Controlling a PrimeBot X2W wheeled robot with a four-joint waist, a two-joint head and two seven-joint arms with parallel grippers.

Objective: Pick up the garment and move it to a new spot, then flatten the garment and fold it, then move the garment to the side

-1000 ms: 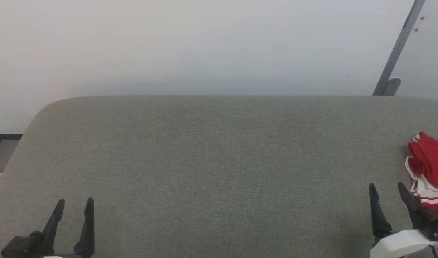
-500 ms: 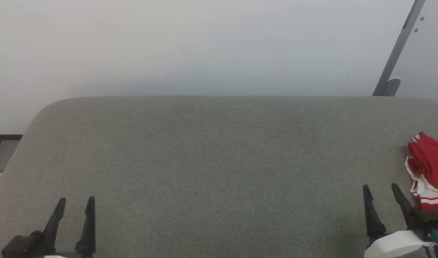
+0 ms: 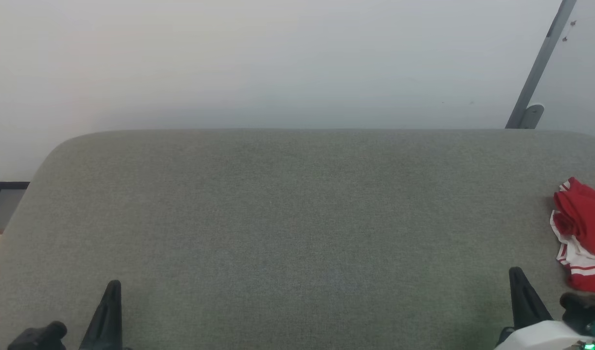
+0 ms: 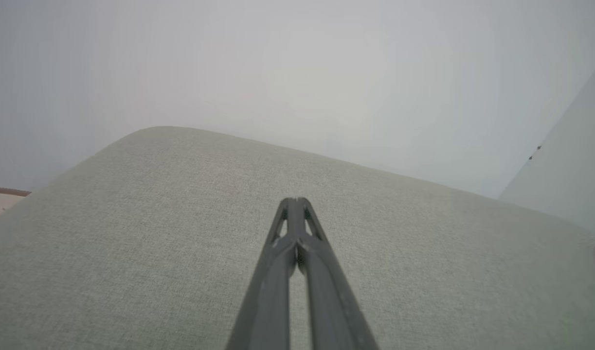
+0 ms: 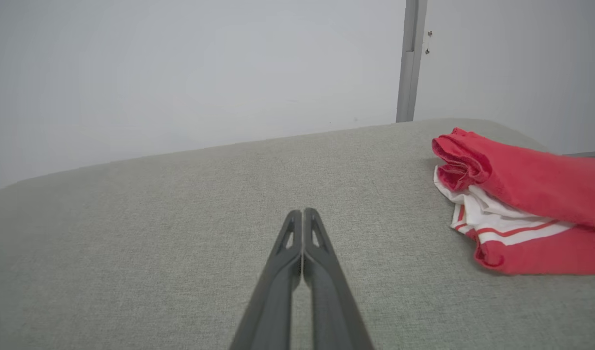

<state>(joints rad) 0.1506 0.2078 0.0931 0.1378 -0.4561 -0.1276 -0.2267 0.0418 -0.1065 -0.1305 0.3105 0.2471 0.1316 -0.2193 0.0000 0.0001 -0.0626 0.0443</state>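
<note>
Grey-green fabric surface (image 3: 297, 209), pale wall (image 3: 278, 63) behind. Left gripper (image 4: 294, 203) at near-left, fingers pressed together, holding nothing. Right gripper (image 5: 302, 214) at near-right, fingers likewise closed, empty. Garment (image 5: 516, 194) lies folded at surface's right edge, apart from right gripper.

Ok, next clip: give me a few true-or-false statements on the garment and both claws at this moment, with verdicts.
1. The garment lies folded near the right edge of the grey cushion. True.
2. The right claw holds the garment. False: it is shut on nothing and sits apart from the cloth.
3. The left claw is open. False: it is shut, gripping nothing.
4. A grey bar runs up the wall behind the cushion. True.
</note>
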